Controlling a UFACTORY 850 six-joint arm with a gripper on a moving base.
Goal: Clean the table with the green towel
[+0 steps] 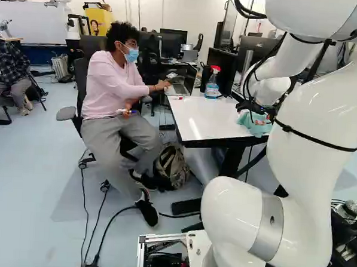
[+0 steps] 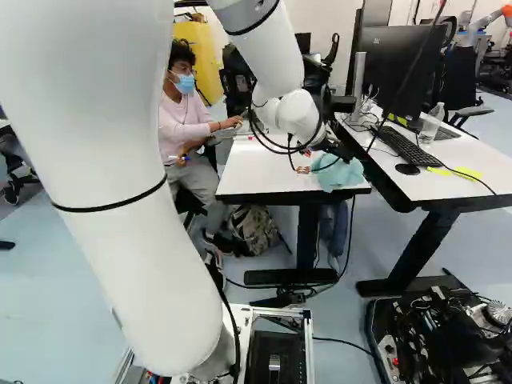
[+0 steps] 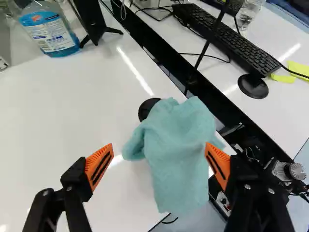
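Near the table corner, my gripper (image 2: pixel 320 162) is low over the white tabletop (image 2: pixel 264 164). Seen from the wrist, the gripper (image 3: pixel 159 165) stands open, its orange-padded fingers wide apart. The green towel (image 3: pixel 176 150), bunched and pale teal, lies between and ahead of them, closer to one finger and reaching that finger's tip; whether they touch I cannot tell. Part of the towel (image 2: pixel 340 174) hangs over the table's edge in the right base view. A spray bottle (image 1: pixel 212 84) with blue liquid and a red top stands farther back on the table.
A round black object (image 3: pixel 146 109) sits beside the towel. The neighbouring desk holds a keyboard (image 2: pixel 410 147), a mouse (image 2: pixel 407 169) and a monitor (image 2: pixel 396 72). A seated person (image 1: pixel 118 82) is at the table's left side, hands by a laptop (image 1: pixel 179 87). A backpack (image 1: pixel 172 166) lies on the floor.
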